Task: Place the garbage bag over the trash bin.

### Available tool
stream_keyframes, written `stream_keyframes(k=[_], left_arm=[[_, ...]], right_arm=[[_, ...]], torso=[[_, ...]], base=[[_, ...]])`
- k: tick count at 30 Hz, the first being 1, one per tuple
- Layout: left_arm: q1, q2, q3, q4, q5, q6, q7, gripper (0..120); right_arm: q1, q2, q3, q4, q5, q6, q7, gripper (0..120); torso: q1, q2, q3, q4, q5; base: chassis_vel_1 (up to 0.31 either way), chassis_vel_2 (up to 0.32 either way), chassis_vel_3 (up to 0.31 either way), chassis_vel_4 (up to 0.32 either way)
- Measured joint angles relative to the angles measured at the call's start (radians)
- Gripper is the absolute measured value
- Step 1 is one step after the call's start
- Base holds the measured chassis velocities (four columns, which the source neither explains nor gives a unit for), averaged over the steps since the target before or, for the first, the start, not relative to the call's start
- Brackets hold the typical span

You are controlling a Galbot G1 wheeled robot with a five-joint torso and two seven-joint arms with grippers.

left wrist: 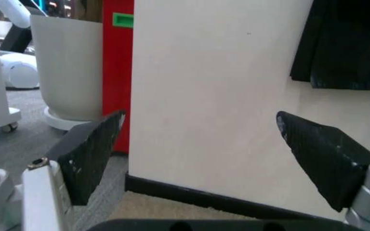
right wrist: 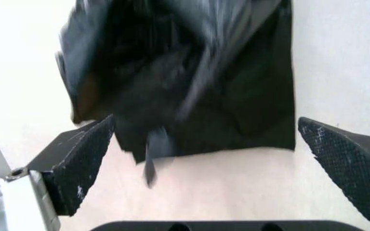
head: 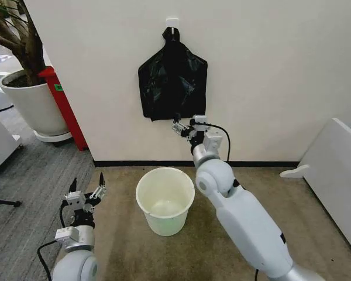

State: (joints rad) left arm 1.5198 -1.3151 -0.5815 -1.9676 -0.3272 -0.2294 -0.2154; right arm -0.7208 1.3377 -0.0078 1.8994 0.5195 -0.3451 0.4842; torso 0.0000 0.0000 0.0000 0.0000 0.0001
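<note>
Two pincers agape, empty; right pincer raised under garbage bag; left pincer low.

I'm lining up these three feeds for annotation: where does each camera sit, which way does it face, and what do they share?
Head view: on the robot's head, facing forward and down at the trash bin, the garbage bag hanging on the wall, both arms, the open left gripper and the right gripper.
Left wrist view: on the left arm, facing the wall; open left gripper, plant pot, bag corner.
Right wrist view: on the raised right arm, facing the bag; open right gripper.
Shared: all show the bag.
</note>
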Motion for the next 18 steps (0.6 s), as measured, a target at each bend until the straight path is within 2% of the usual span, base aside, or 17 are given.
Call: stream_keyframes(k=[4, 9, 13, 16, 17, 18], left_arm=[[-0.012, 0.012, 0.007, 0.0, -0.025, -0.004, 0.003, 91], [-0.033, 0.058, 0.023, -0.004, -0.117, -0.06, 0.037, 93], [-0.082, 0.144, 0.045, -0.02, -0.217, -0.104, 0.104, 93], [-0.158, 0.227, 0.062, -0.03, -0.307, -0.106, 0.129, 93], [-0.158, 0.227, 0.062, -0.03, -0.307, -0.106, 0.129, 93], [-0.194, 0.271, 0.076, -0.029, -0.349, -0.104, 0.133, 93]], right_arm=[[0.006, -0.014, 0.017, 0.032, 0.01, -0.003, -0.007, 100], [0.036, -0.056, 0.02, 0.061, 0.043, 0.023, -0.025, 100], [0.128, -0.094, 0.003, 0.022, 0.06, 0.062, -0.043, 100], [0.227, -0.112, -0.028, -0.039, 0.086, 0.072, -0.036, 100], [0.227, -0.112, -0.028, -0.039, 0.086, 0.072, -0.036, 100], [0.272, -0.117, -0.046, -0.071, 0.091, 0.076, -0.031, 100]], torso=[[0.0, 0.0, 0.0, 0.0, 0.0], [0.0, 0.0, 0.0, 0.0, 0.0], [0.0, 0.0, 0.0, 0.0001, 0.0], [0.0, 0.0, 0.0, 0.0, -0.0001], [0.0, 0.0, 0.0, 0.0, -0.0001], [0.0, 0.0, 0.0, 0.0003, -0.0002]], base=[[0.0, 0.0, 0.0, 0.0], [0.0, 0.0, 0.0, 0.0], [0.0, 0.0, 0.0, 0.0], [0.0, 0.0, 0.0, 0.0], [0.0, 0.0, 0.0, 0.0], [0.0, 0.0, 0.0, 0.0]])
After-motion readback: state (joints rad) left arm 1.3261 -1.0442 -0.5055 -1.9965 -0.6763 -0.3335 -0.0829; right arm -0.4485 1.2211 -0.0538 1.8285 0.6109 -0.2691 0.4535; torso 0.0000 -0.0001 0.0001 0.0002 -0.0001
